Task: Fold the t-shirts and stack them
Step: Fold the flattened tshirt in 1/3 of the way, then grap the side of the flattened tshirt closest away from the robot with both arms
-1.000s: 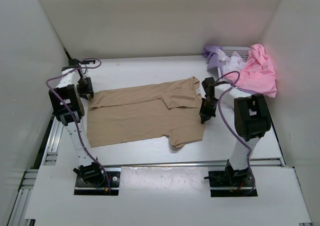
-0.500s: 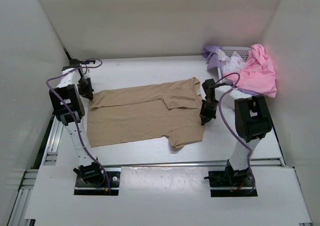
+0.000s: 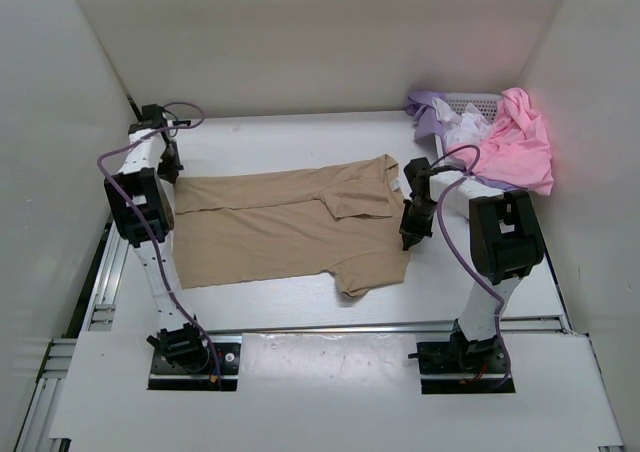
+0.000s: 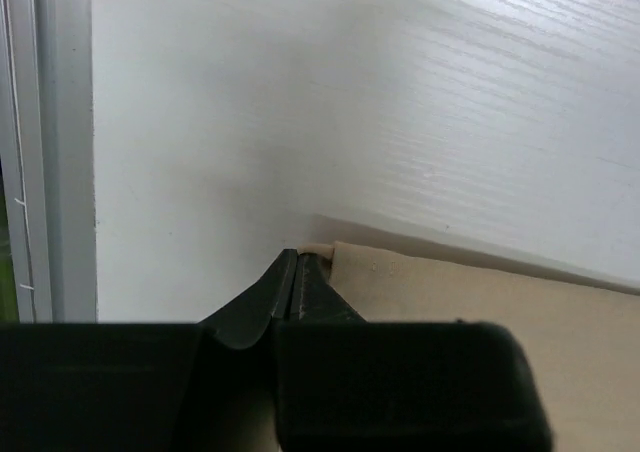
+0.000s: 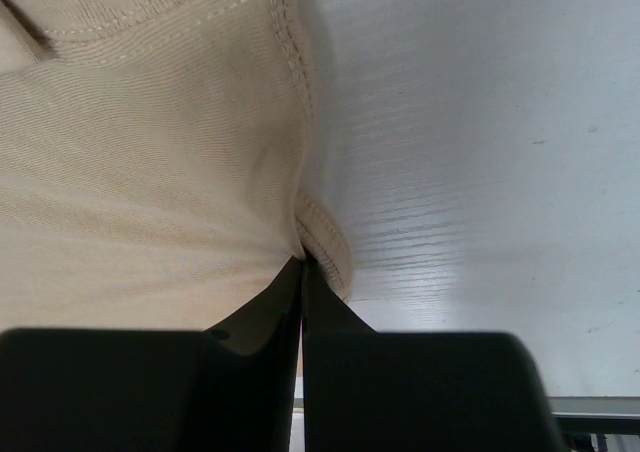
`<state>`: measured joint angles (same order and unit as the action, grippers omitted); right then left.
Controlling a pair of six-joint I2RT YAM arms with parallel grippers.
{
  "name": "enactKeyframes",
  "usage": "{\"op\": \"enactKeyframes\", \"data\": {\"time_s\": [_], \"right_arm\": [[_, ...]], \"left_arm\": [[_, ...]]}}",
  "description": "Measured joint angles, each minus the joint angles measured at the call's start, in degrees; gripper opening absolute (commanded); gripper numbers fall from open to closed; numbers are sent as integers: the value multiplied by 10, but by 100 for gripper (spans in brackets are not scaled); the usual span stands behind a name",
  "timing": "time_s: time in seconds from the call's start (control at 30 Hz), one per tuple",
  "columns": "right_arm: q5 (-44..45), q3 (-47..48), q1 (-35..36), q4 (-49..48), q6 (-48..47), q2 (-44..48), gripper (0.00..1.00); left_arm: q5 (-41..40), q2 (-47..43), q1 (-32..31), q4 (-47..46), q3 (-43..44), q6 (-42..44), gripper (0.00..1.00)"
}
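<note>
Well, from above the tan t-shirt (image 3: 290, 227) lies spread across the middle of the white table (image 3: 300, 137), its bottom hem toward the left arm and its collar and sleeves toward the right arm. One sleeve juts out at the near right. The left gripper (image 3: 170, 172) is down at the far left corner of the cloth, and the right gripper (image 3: 410, 237) is down at the cloth's right edge, beside the near sleeve. That high view is too small to show how either pincer stands.

The left wrist view settles it for that side: the left gripper (image 4: 298, 262) has its fingers pressed together, with a thin bit of the tan t-shirt (image 4: 480, 302) corner caught at the very tips. Bare table (image 4: 400, 122) runs beyond it, and a metal rail (image 4: 50, 142) runs along the left border.

The right wrist view does the same for the other side: the right gripper (image 5: 303, 267) is pinched shut on the stitched edge of the tan t-shirt (image 5: 130, 172), and the cloth puckers into a small fold right at the tips. The table (image 5: 480, 172) to the right of it is bare.

Only the overhead view takes in the far right corner, where a mesh basket (image 3: 470, 102) holds the pink t-shirt (image 3: 515, 137) draped over its right side, the white t-shirt (image 3: 465, 127) in the middle and the lavender t-shirt (image 3: 428, 107) hanging over its left rim.
</note>
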<state>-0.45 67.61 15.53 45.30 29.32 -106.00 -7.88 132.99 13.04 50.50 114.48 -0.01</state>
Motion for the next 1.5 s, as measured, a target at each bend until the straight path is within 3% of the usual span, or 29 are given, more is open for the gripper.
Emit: {"op": "enactKeyframes", "data": {"time_s": [0.07, 0.13, 0.2, 0.23, 0.33, 0.5, 0.7, 0.83, 0.87, 0.97, 1.13, 1.4, 1.5], "right_arm": [[-2, 1, 0, 0, -2, 0, 0], [-4, 1, 2, 0, -5, 0, 7], [-9, 2, 3, 0, -9, 0, 31], [-12, 2, 3, 0, -11, 0, 40], [-18, 6, 4, -1, -13, 0, 49], [-23, 6, 6, 1, -17, 11, 49], [8, 20, 32, 14, -29, 48, 38], [26, 58, 77, 12, -35, 48, 23], [19, 67, 85, 10, -33, 43, 13], [-6, 94, 93, 6, -20, 4, 3], [-45, 139, 88, 14, 2, -101, 1], [-42, 291, 83, 22, 46, -195, 0], [-45, 352, 78, 15, 50, -230, 5]], "left_arm": [[-10, 5, -5, -5, 0, 0, 27], [-20, 8, -10, -10, -8, 2, 43], [-28, 8, -14, -10, -16, 4, 61], [-34, 8, -16, -11, -20, 2, 63], [-42, 0, -14, -18, -35, 1, 70], [-46, -79, 3, -23, -139, 0, 71], [-50, -233, 9, -17, -300, 0, 71], [-48, -296, -12, -18, -388, 0, 69], [-47, -298, -18, -20, -406, 0, 67], [-48, -268, -26, -27, -437, 0, 66], [-55, -208, -26, -5, -379, 6, 66], [-90, -89, -32, -15, -194, 10, 69], [-98, -64, -35, -30, -152, 10, 70]]}}
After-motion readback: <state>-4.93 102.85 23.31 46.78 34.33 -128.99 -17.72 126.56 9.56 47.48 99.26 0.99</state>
